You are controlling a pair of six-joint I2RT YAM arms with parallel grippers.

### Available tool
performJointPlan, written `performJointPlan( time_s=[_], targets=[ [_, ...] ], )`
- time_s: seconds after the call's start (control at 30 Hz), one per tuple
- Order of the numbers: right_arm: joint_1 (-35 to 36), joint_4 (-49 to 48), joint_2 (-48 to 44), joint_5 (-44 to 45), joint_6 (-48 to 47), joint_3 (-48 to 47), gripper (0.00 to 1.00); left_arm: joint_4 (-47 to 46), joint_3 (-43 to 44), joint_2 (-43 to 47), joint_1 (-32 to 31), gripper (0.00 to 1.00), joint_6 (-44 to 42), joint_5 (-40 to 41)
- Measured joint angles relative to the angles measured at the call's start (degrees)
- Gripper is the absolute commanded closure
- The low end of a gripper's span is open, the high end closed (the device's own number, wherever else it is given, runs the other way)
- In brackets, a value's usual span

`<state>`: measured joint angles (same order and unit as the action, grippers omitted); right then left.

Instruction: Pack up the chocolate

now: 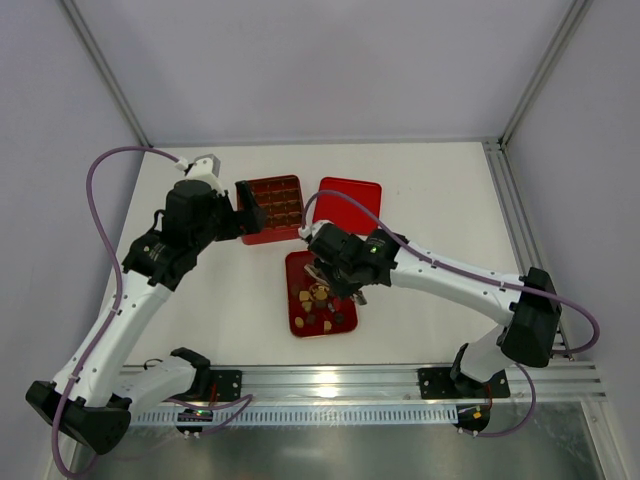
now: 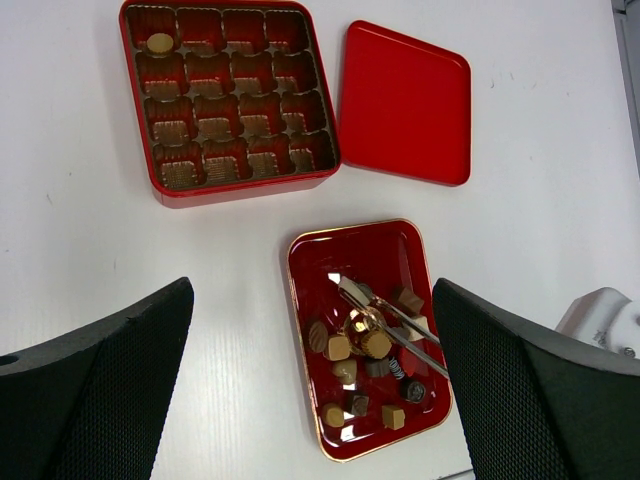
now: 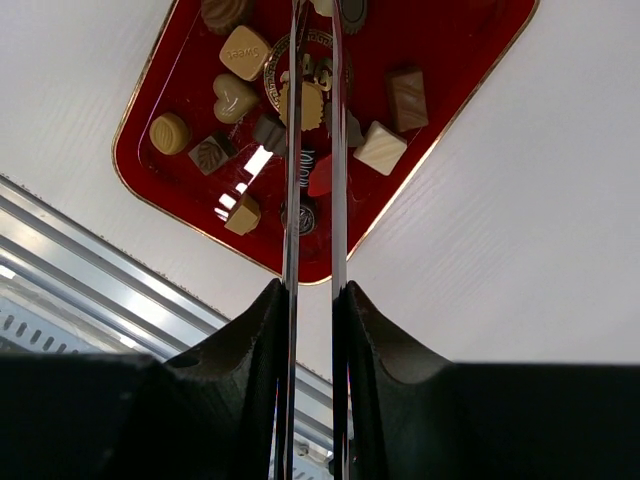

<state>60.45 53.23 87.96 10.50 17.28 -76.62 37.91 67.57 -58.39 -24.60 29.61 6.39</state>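
R jaws clamp tweezers (image 3: 291, 180), tips on choc (image 3: 312, 103)

Table top (image 1: 430, 200): white, matt, faintly grained, extending below and beyond the left fingers (image 2: 90, 390) on every side, with a few faint marks far ahead and to the right of them. Back wall (image 1: 320, 60): plain pale grey panel, well beyond the left fingers. Side panels (image 1: 40, 120): same finish, one on either flank. Frame posts (image 1: 105, 70): bare aluminium, slanting at both back corners. Rail (image 3: 100, 280): slotted aluminium, along the table's near edge, behind and left of the right fingers (image 3: 250, 380). Metal sheet (image 1: 350, 450): brushed, farther behind that rail. Light: even, diffuse; shadows soft.
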Motion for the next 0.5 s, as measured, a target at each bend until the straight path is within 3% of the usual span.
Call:
performJointPlan(
  time_s=[0.5],
  targets=[
    [-3.19, -0.02, -2.82, -2.93, 0.70, -2.62, 0.80, 0.02, 0.00, 0.02, 0.31, 0.00, -0.02, 0.00]
  ],
)
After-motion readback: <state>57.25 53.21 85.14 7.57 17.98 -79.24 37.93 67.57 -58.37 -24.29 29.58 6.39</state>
